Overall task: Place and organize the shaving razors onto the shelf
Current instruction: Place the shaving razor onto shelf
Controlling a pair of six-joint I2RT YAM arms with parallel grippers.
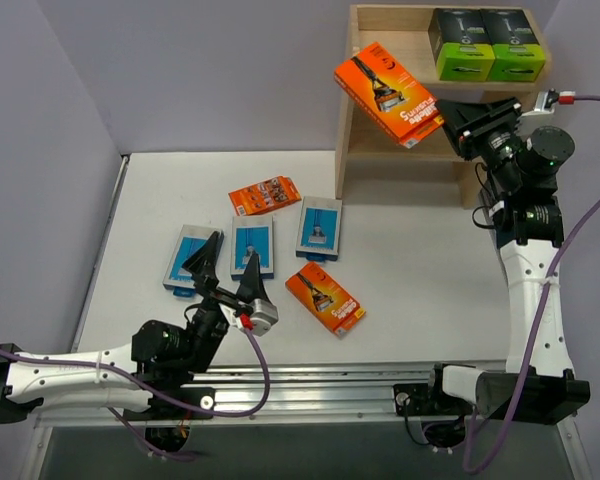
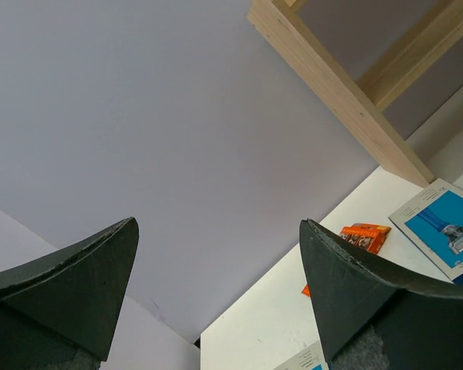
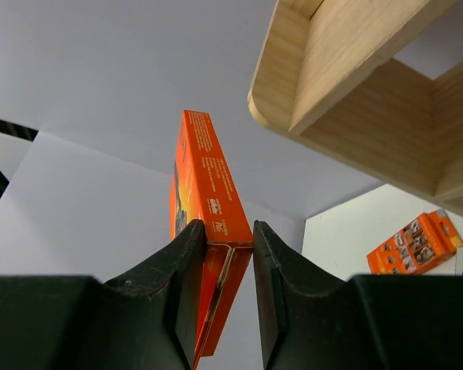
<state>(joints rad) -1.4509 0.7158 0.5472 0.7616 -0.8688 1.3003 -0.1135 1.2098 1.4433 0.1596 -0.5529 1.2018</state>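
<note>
- The right gripper (image 1: 448, 125) holds one orange razor pack (image 1: 388, 93) in the air at the shelf (image 1: 345, 150). Its jaws are clamped on the pack's near end across the thin dimension, as the right wrist view shows (image 3: 230, 239).
- We judge that this end-on pinch leaves most of the pack free ahead of the fingers, so that it can be slid onto a tier.
- The pack's long axis runs diagonally in the overhead view, from the gripper at lower right up to the free end at upper left. The printed face is turned up toward the camera.
- In the wrist view we see only the pack's narrow edge (image 3: 208, 200), which points straight away from the jaws and beside the shelf's rounded board (image 3: 347, 69).
- The pack overlaps the shelf's left side panel in the overhead view. We cannot tell whether it touches the wood, and it does not appear to rest on either tier.
- Two black boxes with lime-green ends (image 1: 460, 42) (image 1: 513, 42) stand side by side at the right of the top tier, which leaves its left part free.
- On the table (image 1: 410, 250) lie two orange packs (image 1: 265, 194) (image 1: 326, 297) and three light-blue packs (image 1: 189, 258) (image 1: 252, 245) (image 1: 320, 226), all flat, the rear orange one back side up.
- The left gripper (image 1: 232, 268) hovers over the light-blue packs with its jaws wide apart and holds nothing. Its wrist view (image 2: 216, 293) looks between the fingers toward the wall.
</note>
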